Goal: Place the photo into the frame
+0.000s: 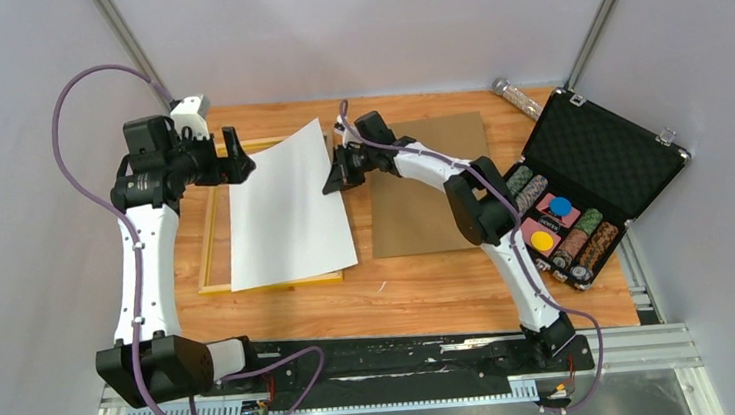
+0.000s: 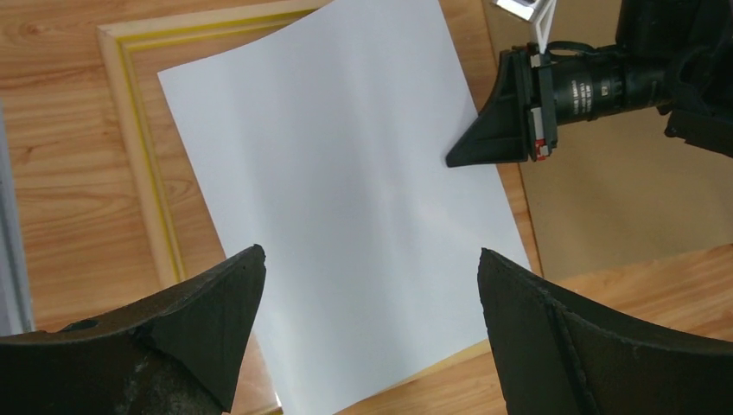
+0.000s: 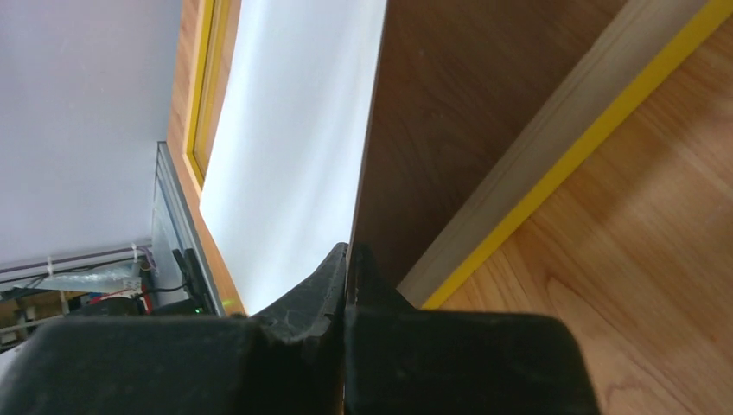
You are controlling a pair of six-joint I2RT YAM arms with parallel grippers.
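Observation:
The photo [image 1: 283,210] shows only its plain white back, and its printed side is hidden. It lies slanted over the yellow frame [image 1: 208,241], right edge raised. My right gripper [image 1: 333,182] is shut on that right edge; the right wrist view shows the fingers [image 3: 347,251] pinching the sheet [image 3: 294,156] above the frame's yellow rail [image 3: 566,164]. My left gripper [image 1: 236,164] hangs open above the photo's far left edge. In the left wrist view its fingers [image 2: 370,259] spread wide over the white sheet [image 2: 346,173], with the frame [image 2: 138,156] to the left.
A brown backing board [image 1: 432,187] lies flat on the wooden table to the right of the frame. An open black case [image 1: 600,157] with poker chips stands at the right. A small clear cylinder [image 1: 520,99] lies at the back right.

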